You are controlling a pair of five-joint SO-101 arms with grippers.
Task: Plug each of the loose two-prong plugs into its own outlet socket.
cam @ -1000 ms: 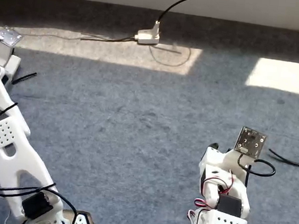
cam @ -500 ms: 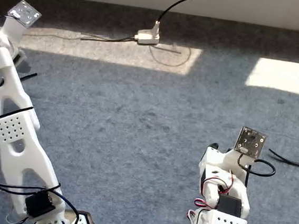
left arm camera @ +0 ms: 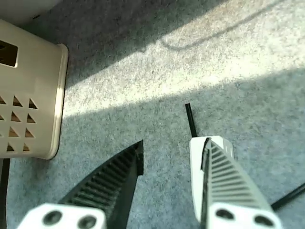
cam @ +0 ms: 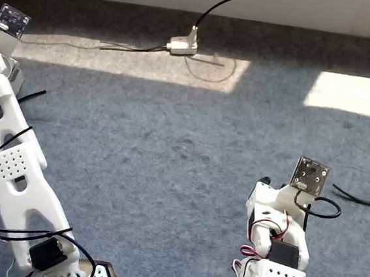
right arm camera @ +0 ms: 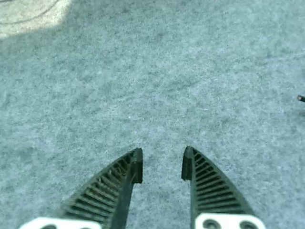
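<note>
left pincer (left arm camera: 171, 143) and right pincer (right arm camera: 162, 150) both agape — white outlet block (cam: 183, 45), perhaps, far off.

Two arms (cam: 12, 181) (cam: 276, 252), one white plug (cam: 183, 45), one beige basket (left arm camera: 28, 90)

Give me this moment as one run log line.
left gripper: open, over carpet near black cable end | right gripper: open, over carpet | white connector: on carpet, untouched

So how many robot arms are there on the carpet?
2. The left arm is at the near left, beside a black cable. The right arm is at the near right. Neither hides another.
</note>
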